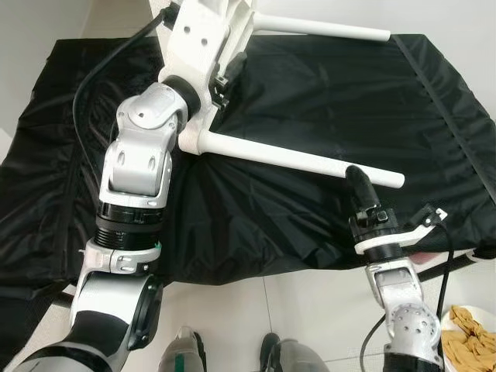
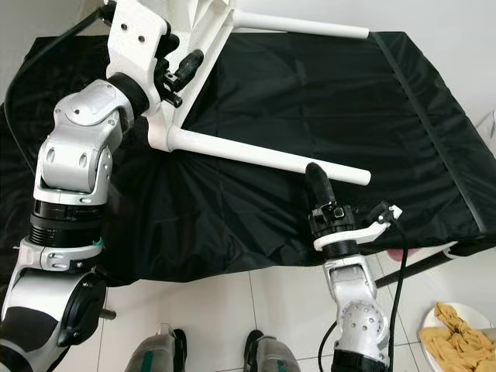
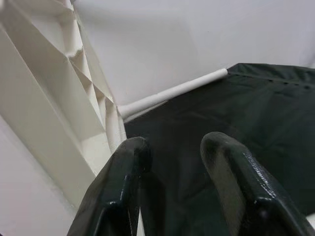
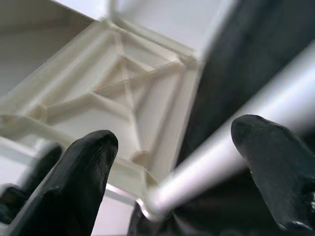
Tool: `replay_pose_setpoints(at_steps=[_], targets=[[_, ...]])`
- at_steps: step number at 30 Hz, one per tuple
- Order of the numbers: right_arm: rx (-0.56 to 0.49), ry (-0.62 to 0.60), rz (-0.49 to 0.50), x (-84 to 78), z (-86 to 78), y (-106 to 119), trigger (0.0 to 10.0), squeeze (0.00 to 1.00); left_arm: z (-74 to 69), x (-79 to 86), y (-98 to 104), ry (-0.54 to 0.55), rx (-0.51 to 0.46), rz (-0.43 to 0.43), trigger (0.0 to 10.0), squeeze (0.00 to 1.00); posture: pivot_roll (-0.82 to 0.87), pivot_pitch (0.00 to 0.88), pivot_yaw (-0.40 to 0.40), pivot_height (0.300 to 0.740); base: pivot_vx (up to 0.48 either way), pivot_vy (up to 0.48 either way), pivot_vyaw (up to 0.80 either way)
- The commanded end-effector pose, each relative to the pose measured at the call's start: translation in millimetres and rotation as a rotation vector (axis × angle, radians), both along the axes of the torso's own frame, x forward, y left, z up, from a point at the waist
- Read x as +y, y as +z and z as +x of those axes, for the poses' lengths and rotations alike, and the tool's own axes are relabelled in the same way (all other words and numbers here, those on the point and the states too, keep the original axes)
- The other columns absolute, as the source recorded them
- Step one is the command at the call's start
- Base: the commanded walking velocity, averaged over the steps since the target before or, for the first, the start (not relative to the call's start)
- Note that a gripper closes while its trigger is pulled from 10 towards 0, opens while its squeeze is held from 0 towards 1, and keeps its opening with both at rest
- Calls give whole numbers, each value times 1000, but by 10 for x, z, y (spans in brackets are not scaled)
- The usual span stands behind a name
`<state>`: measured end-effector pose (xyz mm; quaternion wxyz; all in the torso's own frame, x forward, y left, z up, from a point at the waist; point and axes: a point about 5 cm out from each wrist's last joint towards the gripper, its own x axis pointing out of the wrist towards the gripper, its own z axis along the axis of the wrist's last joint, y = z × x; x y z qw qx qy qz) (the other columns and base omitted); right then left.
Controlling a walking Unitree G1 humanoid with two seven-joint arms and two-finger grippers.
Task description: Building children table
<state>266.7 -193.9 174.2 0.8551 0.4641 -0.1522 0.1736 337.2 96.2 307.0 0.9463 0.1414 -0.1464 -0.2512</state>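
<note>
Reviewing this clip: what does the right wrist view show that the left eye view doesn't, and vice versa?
Right wrist view: the tabletop's ribbed underside up close. Left eye view: the black sheet, the second leg, the left tool at the tabletop, and a white bin of yellow-brown cloth. Both: the near white leg and the open right tool beside it.

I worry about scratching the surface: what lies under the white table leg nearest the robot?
A black cloth lies under the near leg, draped over the whole work surface. What is beneath the cloth is covered. The right end effector sits by the leg's free end.
</note>
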Motion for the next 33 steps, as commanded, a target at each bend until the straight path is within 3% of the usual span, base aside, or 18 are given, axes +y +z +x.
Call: replay_pose_setpoints(at_steps=[1,4,8,11,15,23,24,33], targets=[[-29,12,-2,-21,6,72,10000,0,-37,12,-13,-2,1,-18,10000,0,94,108,-30,740,0,0,0],[-95,43,-76,-23,104,286,10000,0,-74,56,-74,-24,22,-41,10000,0,104,94,-48,740,0,0,0],[-113,56,-98,-15,151,346,10000,0,-94,97,-70,-26,14,-44,10000,0,111,87,-55,740,0,0,0],[-134,84,-141,0,258,435,10000,0,-139,246,32,17,-62,-31,10000,0,125,81,-66,740,0,0,0],[-137,84,-177,-5,327,460,10000,0,-148,375,146,69,-129,-25,10000,0,135,87,-73,740,0,0,0],[-146,94,-210,7,460,517,10000,0,-188,511,248,96,-144,-64,10000,0,142,95,-79,740,0,0,0],[-147,96,-227,24,487,522,10000,0,-184,518,226,101,-132,-68,10000,965,142,95,-79,740,0,0,0],[-168,65,-327,60,625,606,10000,0,-107,575,-19,138,-24,-92,10000,1000,145,95,-74,740,0,0,0]])
